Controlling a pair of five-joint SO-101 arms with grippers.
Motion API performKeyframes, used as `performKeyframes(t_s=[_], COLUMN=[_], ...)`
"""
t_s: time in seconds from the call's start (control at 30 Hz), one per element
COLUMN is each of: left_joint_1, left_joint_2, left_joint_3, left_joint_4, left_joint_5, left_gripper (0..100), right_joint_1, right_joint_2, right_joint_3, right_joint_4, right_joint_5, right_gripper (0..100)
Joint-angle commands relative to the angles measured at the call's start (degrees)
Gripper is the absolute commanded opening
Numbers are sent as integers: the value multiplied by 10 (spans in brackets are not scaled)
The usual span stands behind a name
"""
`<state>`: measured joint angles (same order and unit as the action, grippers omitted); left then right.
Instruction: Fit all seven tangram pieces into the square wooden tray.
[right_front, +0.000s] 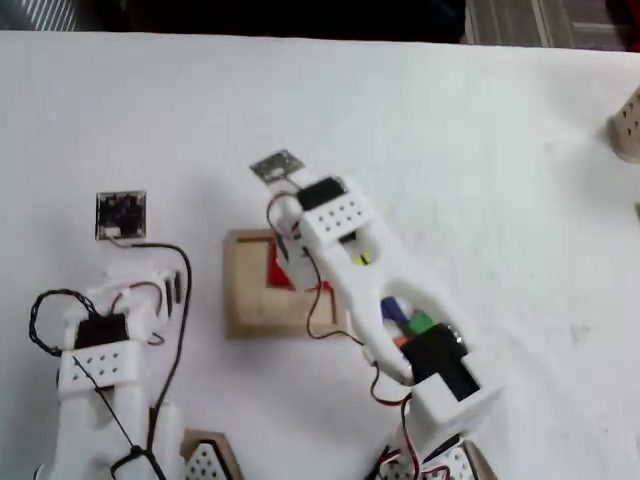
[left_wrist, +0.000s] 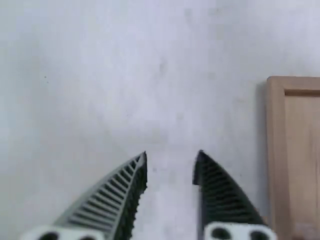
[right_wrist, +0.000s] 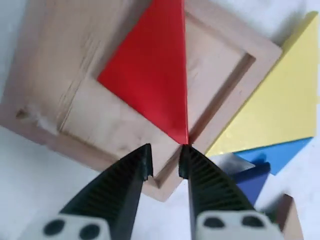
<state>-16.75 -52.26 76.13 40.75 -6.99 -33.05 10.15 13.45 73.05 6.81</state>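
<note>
The square wooden tray (right_front: 250, 300) lies at the table's middle, and its rim (right_wrist: 45, 125) also appears in the right wrist view. A red triangle (right_wrist: 152, 70) lies flat inside it, one tip against the rim. My right gripper (right_wrist: 165, 162) hangs over the tray's rim by that tip, open a little, with nothing between its fingers. Outside the tray lie a yellow triangle (right_wrist: 272, 105), a blue piece (right_wrist: 272, 152) and a dark blue piece (right_wrist: 252, 180). My left gripper (left_wrist: 170, 170) is open over bare table, with the tray's edge (left_wrist: 275, 150) beside it.
Blue, green and orange pieces (right_front: 405, 322) show under the right arm (right_front: 380, 290). The left arm (right_front: 100, 355) sits at the front left. A perforated wooden block (right_front: 628, 125) lies farther off.
</note>
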Motion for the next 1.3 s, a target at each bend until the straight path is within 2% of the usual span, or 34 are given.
performKeyframes(t_s=[0.0, 0.1, 0.2, 0.3, 0.43, 0.53, 0.63, 0.77, 0.93, 1.13, 1.27], left_joint_1=[-5, -12, -8, 20, 65, 111, 200, 335, 447, 451, 446], left_joint_2=[0, 0, 0, -2, -3, -3, -2, 1, 9, 129, 252], left_joint_3=[-24, -24, -25, -26, -67, -102, -111, -111, -111, -146, -188], left_joint_4=[-18, -22, -20, -12, 13, 34, 39, 17, -59, -128, -171], left_joint_5=[-6, -5, -4, -3, 43, 66, 69, 57, -45, -44, -44], left_gripper=[42, 20, 24, 24, 24, 24, 26, 27, 27, 24, 24], right_joint_1=[-4, 25, 46, 45, 53, 116, 222, 327, 390, 415, 415], right_joint_2=[-32, -30, -36, -62, -144, -182, -177, -154, -182, -262, -308], right_joint_3=[56, 65, 65, 58, 56, 57, 67, 150, 227, 297, 332], right_joint_4=[-122, -174, -181, -128, -37, 4, 32, -16, -88, -153, -178], right_joint_5=[-62, -106, -121, -93, -50, -3, 12, 13, 13, 11, -29], right_gripper=[77, 77, 77, 77, 79, 81, 77, 51, 39, 18, 19])
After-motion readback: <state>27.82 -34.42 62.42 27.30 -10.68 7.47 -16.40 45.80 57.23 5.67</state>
